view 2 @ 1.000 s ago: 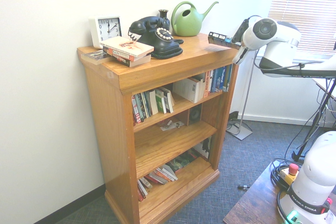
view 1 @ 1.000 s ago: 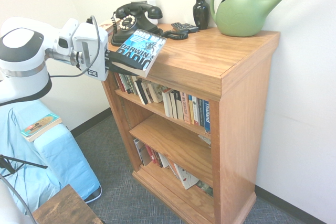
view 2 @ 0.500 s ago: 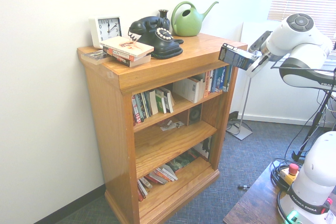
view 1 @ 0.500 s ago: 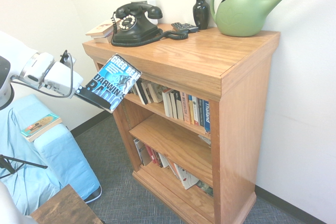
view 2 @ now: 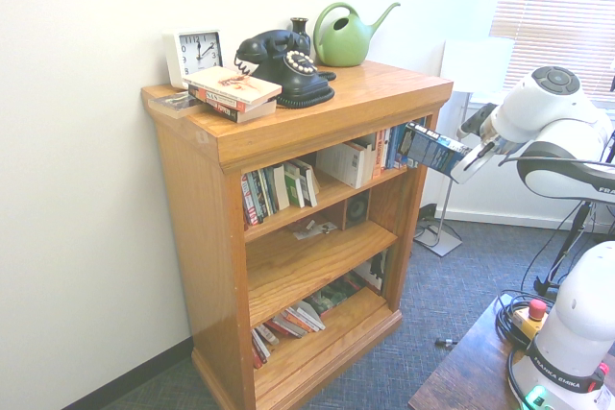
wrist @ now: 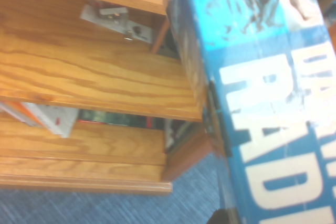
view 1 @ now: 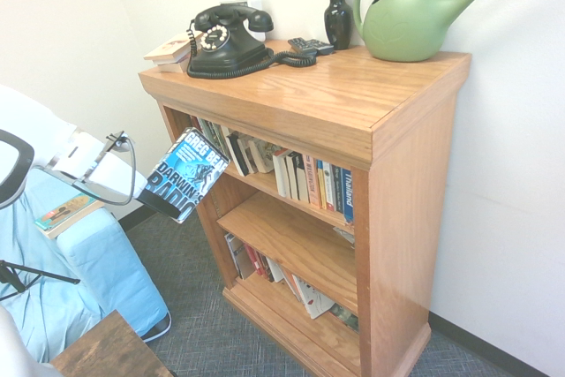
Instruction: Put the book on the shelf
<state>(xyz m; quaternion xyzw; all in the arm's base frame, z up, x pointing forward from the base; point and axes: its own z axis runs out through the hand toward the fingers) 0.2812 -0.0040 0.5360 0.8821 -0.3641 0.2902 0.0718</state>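
Now the gripper point(view 1: 139, 192) clamps the book point(view 1: 184, 174) in the air, one black finger across the front of the cover.
Just beyond it stands the shelf point(view 1: 353, 121), the book tilted beside the upper row; the wrist view crops the lettering.

Left of centre in the frame, the gripper point(view 1: 141, 197) holds the book point(view 1: 184, 175) by its lower edge, the blue cover with white lettering tilted toward the camera, just off the front left corner of the shelf point(view 1: 353, 103). The book sits level with the upper compartment, where a row of books point(view 1: 291, 171) stands. On the top slab: black telephone point(view 1: 222, 39), dark vase point(view 1: 338, 17), green watering can point(view 1: 415, 17).
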